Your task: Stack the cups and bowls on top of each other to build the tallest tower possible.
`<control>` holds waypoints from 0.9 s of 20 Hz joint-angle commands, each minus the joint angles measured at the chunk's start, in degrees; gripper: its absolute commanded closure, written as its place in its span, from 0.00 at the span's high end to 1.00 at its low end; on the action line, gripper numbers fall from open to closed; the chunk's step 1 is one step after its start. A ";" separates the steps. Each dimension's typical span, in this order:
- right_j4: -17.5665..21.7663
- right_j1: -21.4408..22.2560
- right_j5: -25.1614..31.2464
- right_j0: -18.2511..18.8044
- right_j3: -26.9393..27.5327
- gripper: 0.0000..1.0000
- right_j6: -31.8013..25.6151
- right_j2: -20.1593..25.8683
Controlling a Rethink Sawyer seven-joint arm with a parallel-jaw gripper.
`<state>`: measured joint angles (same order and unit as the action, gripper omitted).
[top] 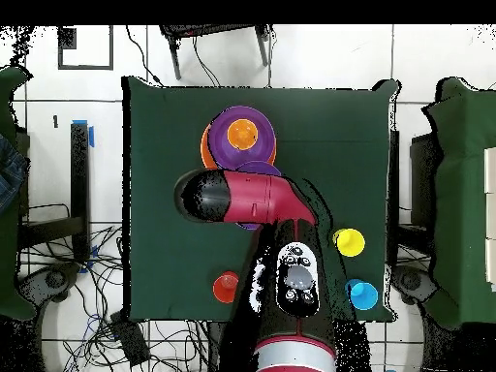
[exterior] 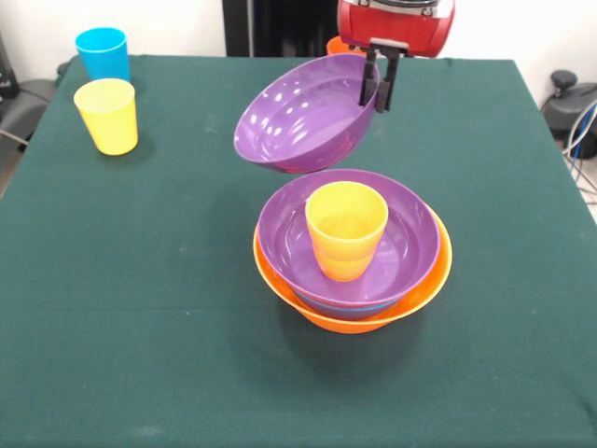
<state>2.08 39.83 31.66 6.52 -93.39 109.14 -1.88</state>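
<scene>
Hidden and cropped parts

Overhead, the arm (top: 247, 199) covers the lifted purple bowl (exterior: 308, 114); in the front view, an orange thing (exterior: 333, 45) at 12 o'clock stays half hidden behind it.

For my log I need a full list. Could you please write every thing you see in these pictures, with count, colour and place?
Held bowl: one, purple, tilted in the air above the pile.
Pile bowls: one large orange at the bottom, one purple nested on top; a bluish rim between them.
Orange-yellow cup: one, upright inside the pile's purple bowl.
Loose cups: light blue and yellow, at a table corner; red-orange, near the robot's edge.
Table: one, dark green cloth.
Gripper: shut on the held bowl's rim.
Arm: red and black.
</scene>
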 commanded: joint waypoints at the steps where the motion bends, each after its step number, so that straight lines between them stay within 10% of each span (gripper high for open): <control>1: -1.41 0.51 5.60 -0.32 1.53 0.00 5.24 3.57; 18: -2.74 1.31 7.87 0.79 1.79 0.00 3.25 4.65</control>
<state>0.85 39.94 32.21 6.74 -93.39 109.14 -1.86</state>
